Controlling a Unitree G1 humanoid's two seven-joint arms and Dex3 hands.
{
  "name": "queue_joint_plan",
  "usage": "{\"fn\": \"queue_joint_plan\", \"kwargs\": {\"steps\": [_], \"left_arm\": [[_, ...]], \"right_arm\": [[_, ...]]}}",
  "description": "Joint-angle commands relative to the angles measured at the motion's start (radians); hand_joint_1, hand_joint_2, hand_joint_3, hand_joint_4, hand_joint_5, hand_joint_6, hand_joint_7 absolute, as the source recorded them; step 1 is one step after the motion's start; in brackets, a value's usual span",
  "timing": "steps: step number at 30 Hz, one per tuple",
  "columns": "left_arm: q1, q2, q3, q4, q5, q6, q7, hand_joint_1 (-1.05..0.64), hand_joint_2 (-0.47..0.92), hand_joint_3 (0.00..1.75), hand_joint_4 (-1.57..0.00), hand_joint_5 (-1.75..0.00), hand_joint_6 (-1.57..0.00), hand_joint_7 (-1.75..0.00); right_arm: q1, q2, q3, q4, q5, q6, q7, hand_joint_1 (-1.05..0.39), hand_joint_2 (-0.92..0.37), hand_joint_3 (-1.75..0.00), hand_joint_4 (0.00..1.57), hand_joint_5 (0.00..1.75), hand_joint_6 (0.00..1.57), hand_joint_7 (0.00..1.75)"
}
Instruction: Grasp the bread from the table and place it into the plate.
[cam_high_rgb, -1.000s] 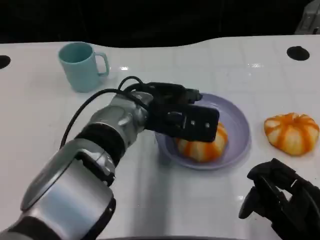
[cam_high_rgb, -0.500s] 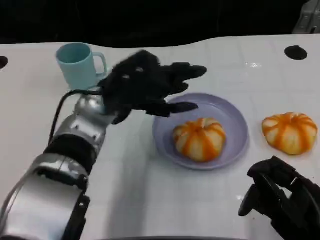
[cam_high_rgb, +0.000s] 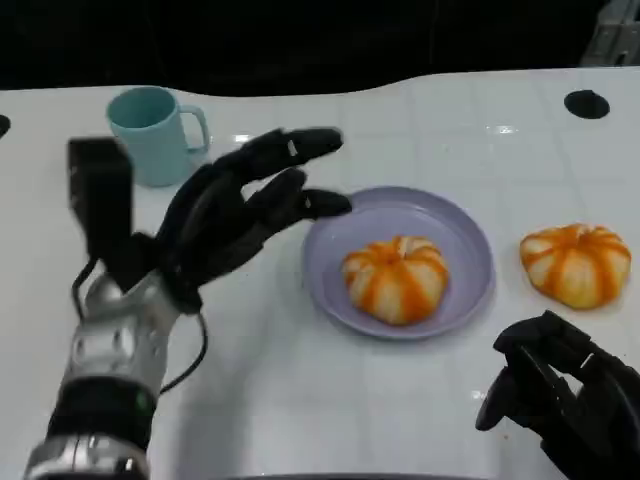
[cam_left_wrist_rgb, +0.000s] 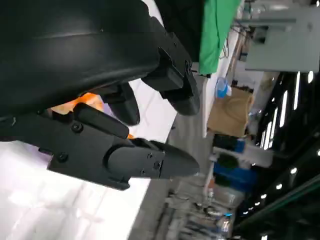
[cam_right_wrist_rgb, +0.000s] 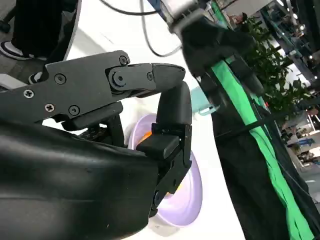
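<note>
The left robot hand (cam_high_rgb: 240, 205) is raised above the white desk (cam_high_rgb: 300, 390) with its fingers (cam_high_rgb: 300, 147) spread wide and nothing in them, the fingertips reaching toward the near rim of the lilac plate (cam_high_rgb: 465, 250). Just past those fingertips, one bread (cam_high_rgb: 396, 277), a round orange-and-cream striped bun, sits inside the plate, a little toward the robot's side of it. The hand is clear of both bun and plate. A teal mug (cam_high_rgb: 152, 132) stands upright behind the left hand, farther from the robot, handle turned toward the plate.

A second bread (cam_high_rgb: 577, 263) of the same kind lies on the desk beyond the plate from the left hand, near but apart from the plate's rim. It is ahead of the right robot hand (cam_high_rgb: 560, 395), which is held above the desk's near edge; its fingers are loosely curled with nothing between them. From the right wrist, that robot hand (cam_right_wrist_rgb: 145, 115) shows its fingers curled, with the plate (cam_right_wrist_rgb: 187, 200) beyond them. From the left wrist, a patch of orange bread (cam_left_wrist_rgb: 80, 103) shows behind the spread fingers (cam_left_wrist_rgb: 150, 162).
</note>
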Motion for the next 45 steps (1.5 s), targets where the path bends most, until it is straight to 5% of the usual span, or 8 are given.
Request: {"fn": "queue_joint_plan", "kwargs": {"steps": [1,6,15,30,45], "left_arm": [[0.167,-0.016,0.013,-0.276,-0.093,0.173,0.069,-0.60,0.92,0.37,-0.52,-1.69,-0.46,-1.39],[0.341,-0.044,0.009,-0.527,-0.165,0.314,0.173,-0.64,0.92,0.37,-0.64,-1.75,-0.51,-1.54],[0.484,-0.050,0.016,-0.723,-0.256,0.448,0.266,-0.61,0.92,0.33,-0.70,-1.75,-0.49,-1.64],[0.631,-0.057,0.032,-0.827,-0.325,0.495,0.338,-0.57,0.92,0.42,-0.67,-1.75,-0.39,-1.69],[0.700,-0.049,0.007,-0.847,-0.310,0.459,0.333,-0.56,0.92,0.43,-0.69,-1.75,-0.45,-1.65]], "right_arm": [[0.008,-0.010,-0.003,-0.014,0.004,-0.001,-0.003,-0.44,-0.92,-0.23,0.60,1.71,0.55,1.33],[0.019,-0.003,0.003,-0.013,-0.001,-0.017,0.002,-0.45,-0.92,-0.23,0.59,1.71,0.54,1.34],[0.018,-0.009,0.004,-0.009,-0.004,-0.025,0.012,-0.48,-0.92,-0.22,0.62,1.70,0.55,1.36],[0.023,-0.005,0.006,-0.031,-0.009,-0.013,-0.013,-0.47,-0.92,-0.23,0.61,1.70,0.53,1.36],[0.011,-0.001,-0.013,-0.014,0.009,-0.022,-0.008,-0.52,-0.92,-0.24,0.58,1.71,0.50,1.38]]}}
